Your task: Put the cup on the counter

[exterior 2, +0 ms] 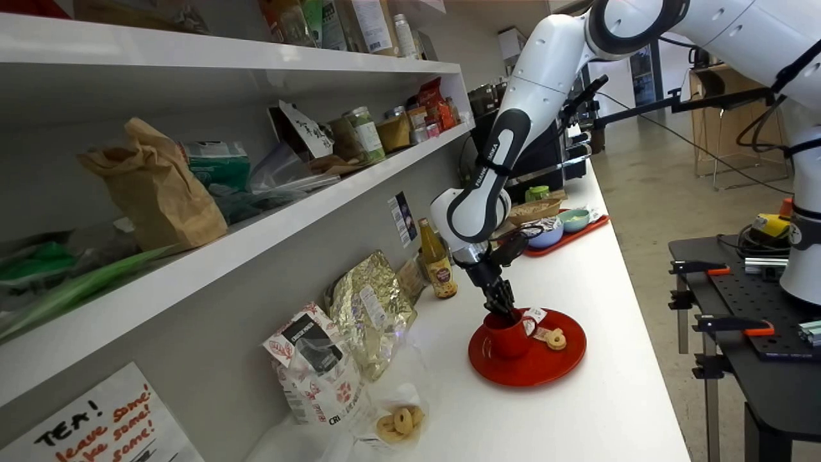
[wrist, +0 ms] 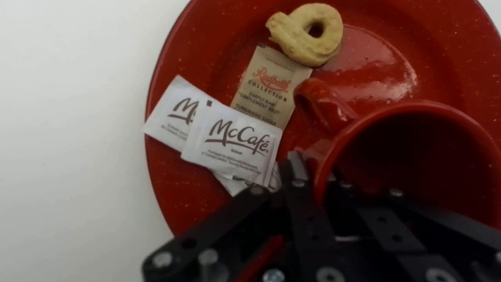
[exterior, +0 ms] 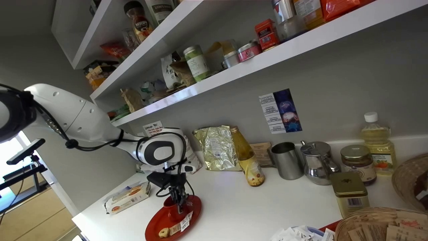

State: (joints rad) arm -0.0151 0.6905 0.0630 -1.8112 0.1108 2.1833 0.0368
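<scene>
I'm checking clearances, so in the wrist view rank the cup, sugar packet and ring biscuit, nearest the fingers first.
1. Cup: rim between the fingers.
2. Sugar packet: on the plate, left of the cup.
3. Ring biscuit: top of view.

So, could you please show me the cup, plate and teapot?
Cup point(exterior 2: 507, 341): in an exterior view, outer wall.
Plate point(wrist: 175, 190): in the wrist view, left rim.
Teapot point(exterior: 315, 168): in an exterior view, metal body.

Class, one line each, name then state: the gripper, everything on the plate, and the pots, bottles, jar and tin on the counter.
Cup: upright on the plate; contents not visible
Gripper: astride the cup's rim; whether clamped, cannot tell
Packets: overlapping on the plate
Ring biscuit: lying on the plate
Pitcher: upright, open-topped
Teapot: lid on
Jar: lid on
Tin: lid on
Clear bottle: capped
Yellow bottle: upright; cap unclear
</scene>
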